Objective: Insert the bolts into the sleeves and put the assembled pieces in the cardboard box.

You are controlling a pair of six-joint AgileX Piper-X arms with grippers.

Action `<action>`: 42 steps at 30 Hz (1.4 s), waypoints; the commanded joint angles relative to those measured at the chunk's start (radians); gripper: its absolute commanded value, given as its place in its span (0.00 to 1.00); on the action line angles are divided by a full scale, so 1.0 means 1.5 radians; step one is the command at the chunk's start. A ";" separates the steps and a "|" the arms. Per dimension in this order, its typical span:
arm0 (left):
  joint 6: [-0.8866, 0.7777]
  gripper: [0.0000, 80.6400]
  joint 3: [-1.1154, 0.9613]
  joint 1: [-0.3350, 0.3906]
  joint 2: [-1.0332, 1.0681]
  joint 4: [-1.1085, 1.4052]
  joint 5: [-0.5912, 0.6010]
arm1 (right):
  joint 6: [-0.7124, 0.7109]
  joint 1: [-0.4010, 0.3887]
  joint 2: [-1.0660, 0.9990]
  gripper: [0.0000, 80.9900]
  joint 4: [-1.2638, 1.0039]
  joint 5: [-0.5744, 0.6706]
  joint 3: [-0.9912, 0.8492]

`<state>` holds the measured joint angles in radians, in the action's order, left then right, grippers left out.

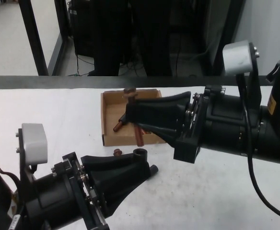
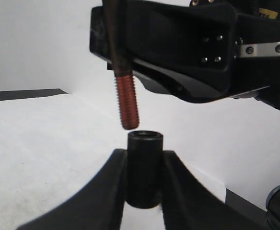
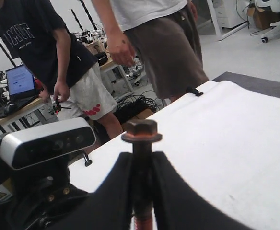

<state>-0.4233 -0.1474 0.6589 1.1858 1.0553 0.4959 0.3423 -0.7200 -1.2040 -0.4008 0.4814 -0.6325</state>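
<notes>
Copper-coloured bolt [image 2: 126, 96]: clamped in R gripper [image 3: 141, 158] on plain upper shank, just under flanged hex head. Head proud above fingertips, threaded end hanging clear below them. Fingers closed tight on it.

Black sleeve [image 2: 145, 163]: upright between fingers of L gripper [image 2: 145, 154], pinched at mid-body, open bore facing up, top portion proud of fingertips. Gripper closed on it.

Relation: bolt tip directly above sleeve mouth, v. near, not touching; small gap visible in L wrist view. Possibly slightly off-centre to bore; cannot confirm from one angle. Insertion not yet made. Step in hand: alignment.

Handling (judgement): both pcs metal by look, rigid, light for these grippers, not fragile. Smooth round sleeve prob. slippery; apt to twist or tilt in pinch if struck on rim. Risk of threads snagging on bore edge. Best hold for bolt: plain shank below head, as now, thread left free. Best hold for sleeve: mid-body, as now, mouth unobstructed. Recommend lining up axes first, then slow straight descent.

Drop-off: cardboard box [image 1: 112, 108] just beyond both grippers' fingertips, open top, several copper-coloured pcs [image 1: 118, 126] inside. One small copper-coloured pc [image 1: 116, 152] loose on white bench cover [image 1: 202, 191], close beside L gripper's fingertips, box side.
</notes>
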 commanded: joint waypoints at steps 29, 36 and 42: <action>-0.018 0.01 -0.008 0.001 0.000 0.022 -0.001 | 0.027 -0.012 0.018 0.00 0.020 0.020 -0.007; -0.028 0.01 -0.009 0.001 0.000 0.022 -0.001 | 0.027 -0.023 0.018 0.00 0.039 0.020 -0.007; -0.029 0.01 -0.009 0.001 0.000 0.029 -0.052 | 0.027 -0.026 0.021 0.00 0.055 0.027 -0.007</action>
<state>-0.4650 -0.1474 0.6589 1.1858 1.0632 0.4849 0.3823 -0.7472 -1.1909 -0.3398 0.4883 -0.6349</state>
